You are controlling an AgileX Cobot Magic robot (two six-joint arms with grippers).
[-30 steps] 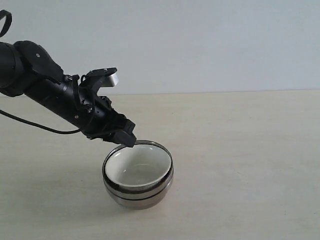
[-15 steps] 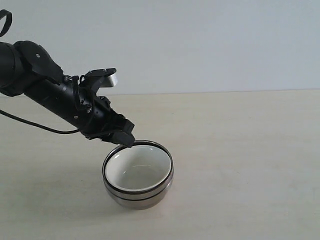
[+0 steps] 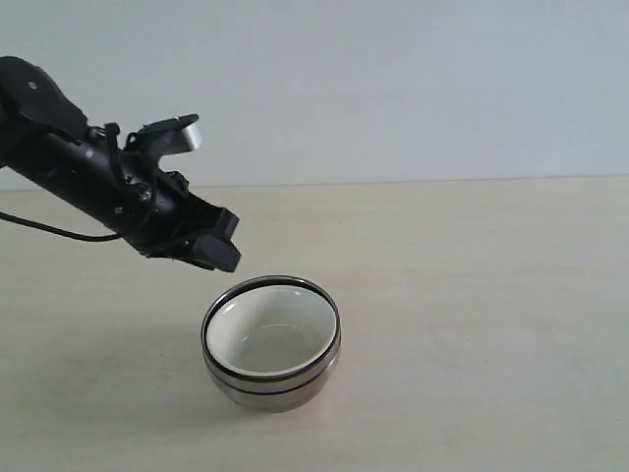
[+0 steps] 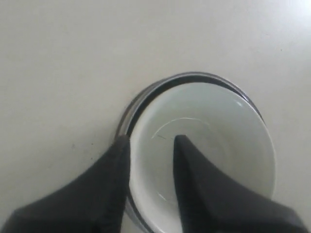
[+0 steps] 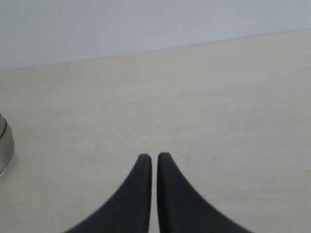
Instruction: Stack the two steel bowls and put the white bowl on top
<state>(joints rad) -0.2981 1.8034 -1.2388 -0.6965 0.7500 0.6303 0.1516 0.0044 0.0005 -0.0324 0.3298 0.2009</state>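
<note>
Just below the left gripper [image 3: 222, 252], a glossy white bowl [image 3: 273, 332] sits nested in the mirror-bright steel bowls [image 3: 275, 389].
Round and smooth, the cream ceramic fills the stacked metal pair, whose dark-edged rims ring it on the pale matte table [image 3: 472, 295]. The gripper's black tapered fingers [image 4: 114, 165] hang clear above the near rim, moderately parted, gripping nothing. The right gripper [image 5: 154, 156] holds its curved black jaws pressed nearly together, empty, with a sliver of shiny steel off to one side.
</note>
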